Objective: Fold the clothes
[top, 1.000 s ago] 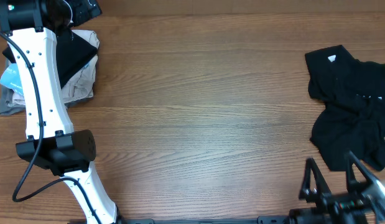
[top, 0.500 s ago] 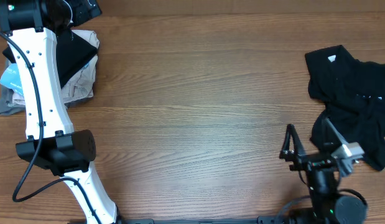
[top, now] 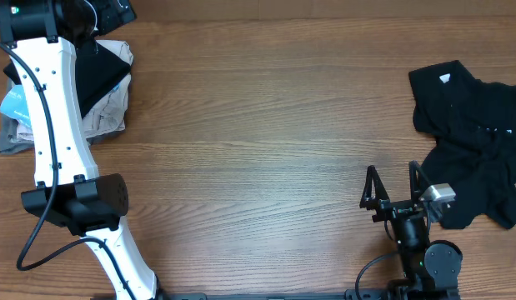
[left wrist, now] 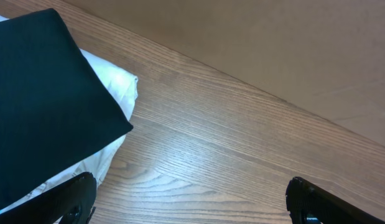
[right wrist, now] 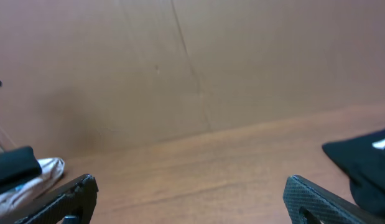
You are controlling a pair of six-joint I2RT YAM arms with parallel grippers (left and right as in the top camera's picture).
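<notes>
Reaching for the crumpled black clothes (top: pixel 470 137) looks like the next step. The heap sits at the right edge of the counter (top: pixel 266 142), unfolded, with a small white label showing near its far corner.

To do it well:
- Swing right and come down on one garment's edge, not the middle of the heap. It looks like more than one piece tangled together; how many, can't tell.
- Pinch a hem or shoulder and drag it to the bare mid-counter.
- Spread it flat before any fold. Grabbing a bunched wad would likely lift two at once.

Right arm (top: pixel 424 254):
- It hovers above the counter at the near edge, just left of the heap's near hem, wrist pointing away across the counter.
- The right jaws are wide with nothing between them and no cloth touched.
- The right wrist view agrees: only bare counter lies ahead between the tips, with black fabric at both the left and right edges.

Left arm (top: pixel 53 125):
- It stretches from its near-left base up to the far-left corner, over a stack there: a folded black garment (left wrist: pixel 43 106) on top of white cloth (left wrist: pixel 120 87).
- The left jaws are wide too and empty; the folded piece lies to one side, ungripped.
- The tips are clear above the stack, not touching it.
- This arm is far from the heap and would probably have to cross over to help spread.
</notes>
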